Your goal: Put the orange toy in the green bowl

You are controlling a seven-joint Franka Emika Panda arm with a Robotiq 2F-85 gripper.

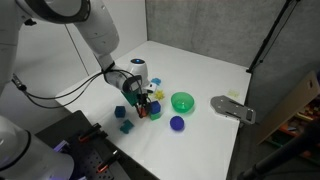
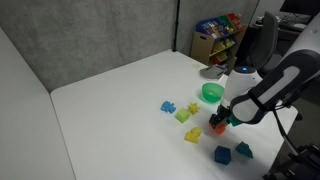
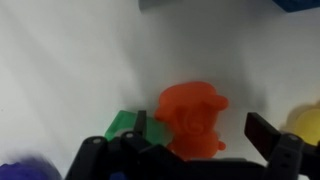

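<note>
The orange toy [image 3: 192,118] lies on the white table between my gripper's [image 3: 201,130] two fingers in the wrist view. The jaws are open, with a gap showing on the toy's right side. In both exterior views the gripper [image 1: 148,102] [image 2: 223,120] is low over the table with the orange toy [image 1: 143,112] [image 2: 217,127] under it. The green bowl [image 1: 183,101] [image 2: 212,92] stands upright and empty a short way beyond the gripper.
A small green block [image 3: 122,122] sits right beside the orange toy. A purple ball [image 1: 177,123], blue blocks [image 1: 126,127] [image 2: 222,154] and yellow blocks [image 1: 158,88] [image 2: 183,114] lie around. A grey object [image 1: 232,108] rests near the table edge.
</note>
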